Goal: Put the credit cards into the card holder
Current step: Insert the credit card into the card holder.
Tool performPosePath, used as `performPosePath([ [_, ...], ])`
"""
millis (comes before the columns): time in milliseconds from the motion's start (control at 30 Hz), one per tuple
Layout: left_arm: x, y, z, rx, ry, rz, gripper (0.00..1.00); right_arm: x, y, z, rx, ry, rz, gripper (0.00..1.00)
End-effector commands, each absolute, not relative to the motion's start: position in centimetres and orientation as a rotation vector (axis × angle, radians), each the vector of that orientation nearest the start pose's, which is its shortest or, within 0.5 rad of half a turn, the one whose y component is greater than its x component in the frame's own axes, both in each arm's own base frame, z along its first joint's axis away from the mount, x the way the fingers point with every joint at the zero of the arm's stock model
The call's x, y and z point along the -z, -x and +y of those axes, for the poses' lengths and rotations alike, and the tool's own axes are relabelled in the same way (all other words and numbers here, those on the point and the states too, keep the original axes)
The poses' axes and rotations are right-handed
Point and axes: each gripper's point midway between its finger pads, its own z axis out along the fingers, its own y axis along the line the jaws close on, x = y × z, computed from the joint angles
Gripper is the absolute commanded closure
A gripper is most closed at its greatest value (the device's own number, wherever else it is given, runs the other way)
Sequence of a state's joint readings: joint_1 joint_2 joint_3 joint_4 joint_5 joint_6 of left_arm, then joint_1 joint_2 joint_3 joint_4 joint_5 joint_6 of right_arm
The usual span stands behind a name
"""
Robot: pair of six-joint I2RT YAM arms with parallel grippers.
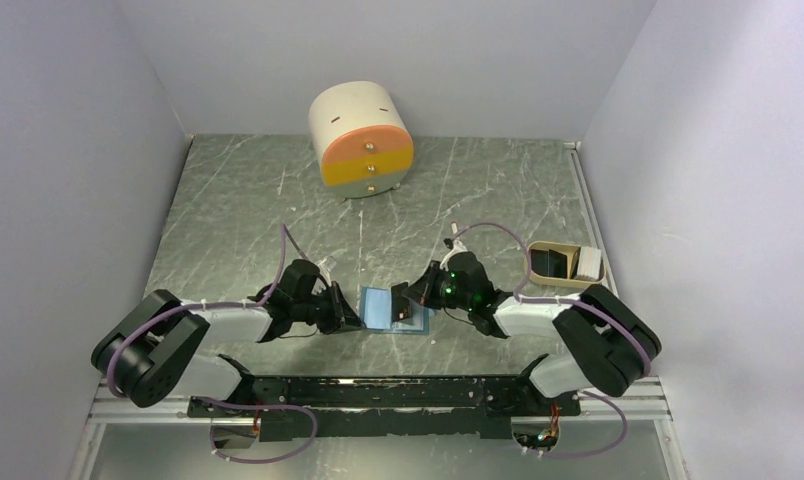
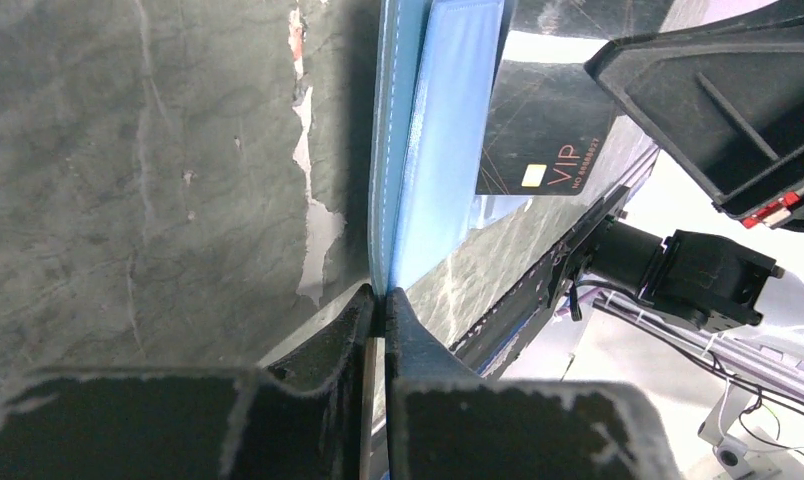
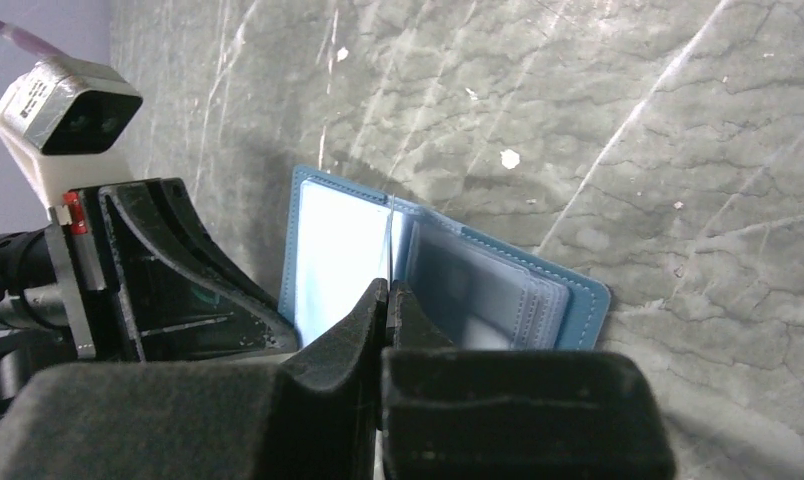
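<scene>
The card holder point(image 1: 378, 307) lies open near the middle of the table's near edge. The left gripper point(image 2: 378, 303) has its jaws pressed together on the holder's left edge. The right gripper point(image 3: 388, 297) pinches a black credit card point(image 2: 540, 140), which shows only edge-on from the right wrist. I cannot tell whether the card's edge has entered a pocket. What the tray point(image 1: 568, 283) by the right edge holds is too small to make out.

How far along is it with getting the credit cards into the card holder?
Done: the card holder lies open, one edge pinched by the left end effector. In hand: the right end effector holds a black VIP card at the sleeves, apparently not fully in. Left: sliding it in; the dark shape in the beige tray may be more cards.
</scene>
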State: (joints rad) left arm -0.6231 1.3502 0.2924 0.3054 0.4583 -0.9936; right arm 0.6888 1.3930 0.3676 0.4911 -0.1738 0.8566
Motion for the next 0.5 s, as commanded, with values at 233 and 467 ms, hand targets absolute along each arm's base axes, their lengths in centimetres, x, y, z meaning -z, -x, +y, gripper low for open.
performPosePath([
  [233,-2.34,-16.12,-24.94,1.24,0.203,2.629,0.91,-4.31,-23.92,26.51,-1.067,-0.175,2.222,1.0],
  [467,-2.01,-15.88,-24.93,1.247,0.207,2.638,0.91,-4.7,-23.62,27.2,-1.164,-0.221,2.191,1.0],
])
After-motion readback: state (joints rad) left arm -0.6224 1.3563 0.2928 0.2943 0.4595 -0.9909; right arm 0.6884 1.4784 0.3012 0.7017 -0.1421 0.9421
